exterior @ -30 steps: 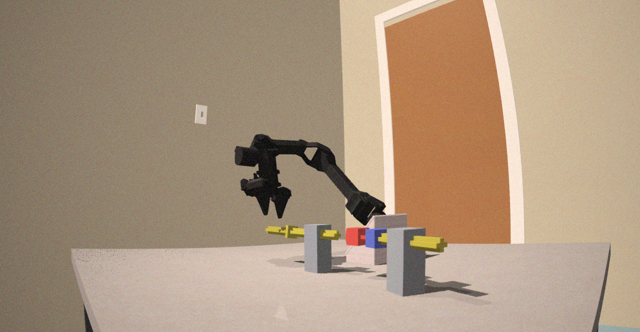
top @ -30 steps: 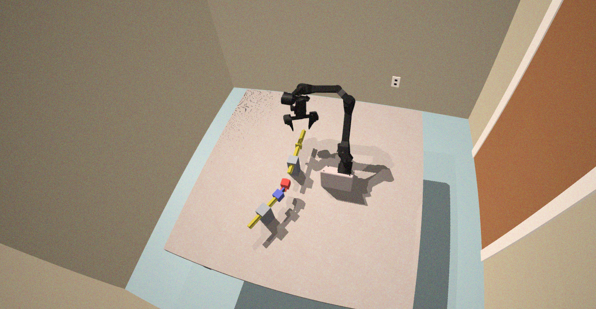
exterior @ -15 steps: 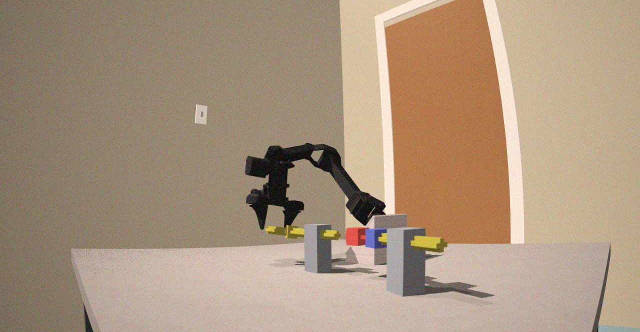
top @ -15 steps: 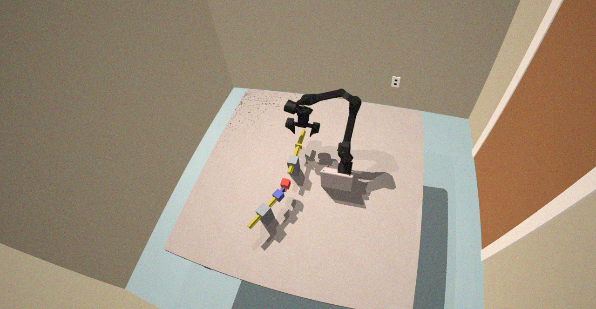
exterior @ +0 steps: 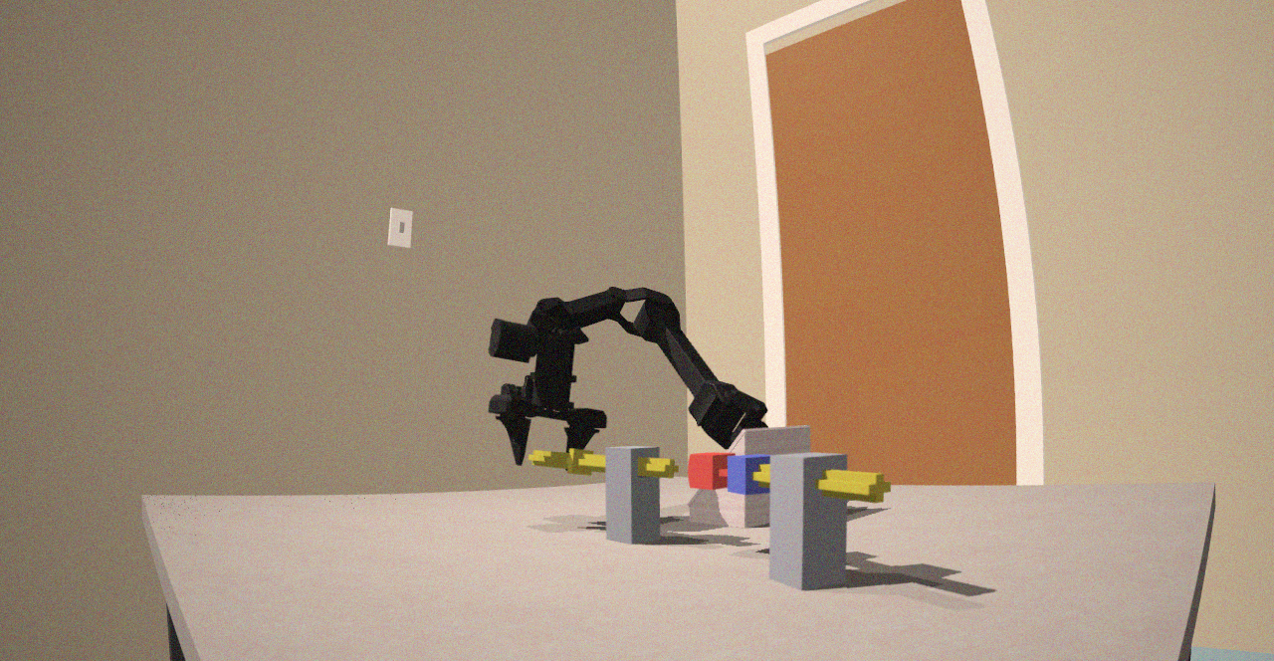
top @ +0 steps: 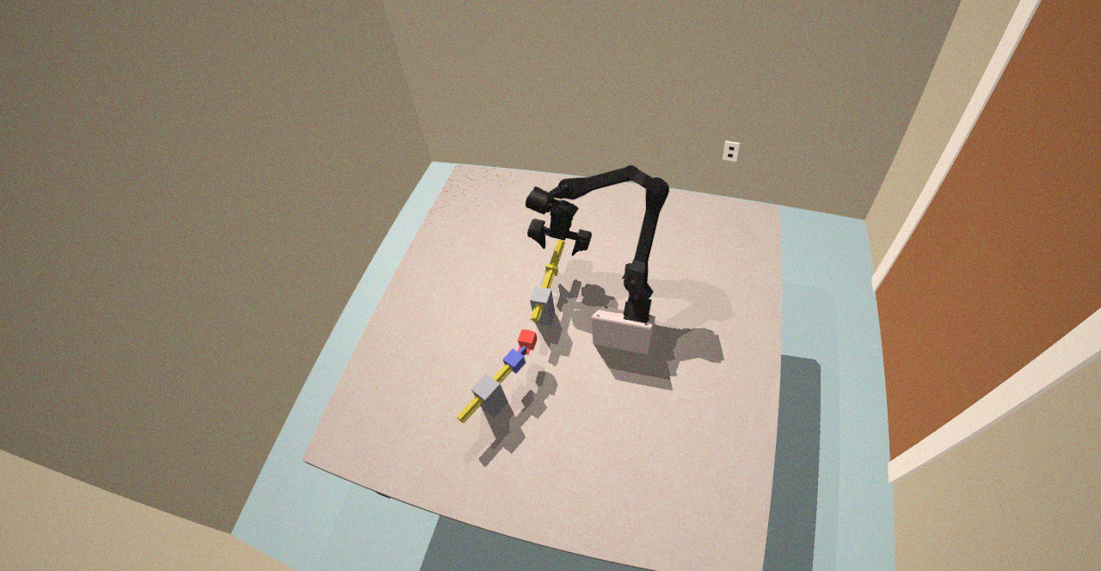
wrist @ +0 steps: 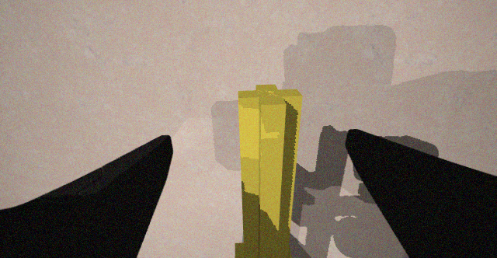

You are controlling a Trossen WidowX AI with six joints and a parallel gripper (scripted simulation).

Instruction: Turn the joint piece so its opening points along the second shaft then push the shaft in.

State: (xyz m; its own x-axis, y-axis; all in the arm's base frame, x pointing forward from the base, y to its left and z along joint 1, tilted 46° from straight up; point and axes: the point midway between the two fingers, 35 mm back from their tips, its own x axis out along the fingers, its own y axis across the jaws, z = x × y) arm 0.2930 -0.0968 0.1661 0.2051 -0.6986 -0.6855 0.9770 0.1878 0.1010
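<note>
The red joint piece (top: 526, 338) (exterior: 708, 470) sits hinged at the blue part (top: 513, 359) (exterior: 746, 473) on the end of the first yellow shaft (top: 470, 409) (exterior: 855, 484), which is fixed in a grey block (top: 485, 388) (exterior: 806, 524). I cannot see its opening in these views. The second yellow shaft (top: 547, 279) (exterior: 592, 464) (wrist: 272, 153) passes through its grey block (top: 541, 297) (exterior: 630, 497), and a gap separates its near end from the red piece. My gripper (top: 559, 249) (exterior: 548, 455) (wrist: 260, 140) is open, pointing down around the shaft's far end, one finger on each side, holding nothing.
The pale base block (top: 622, 332) (exterior: 776, 439) of the arm stands to the right of the shafts in the top view. The pale table top (top: 692, 445) (exterior: 427, 585) bears both grey blocks. Walls and a brown door (top: 993, 144) (exterior: 882, 238) stand beyond the table.
</note>
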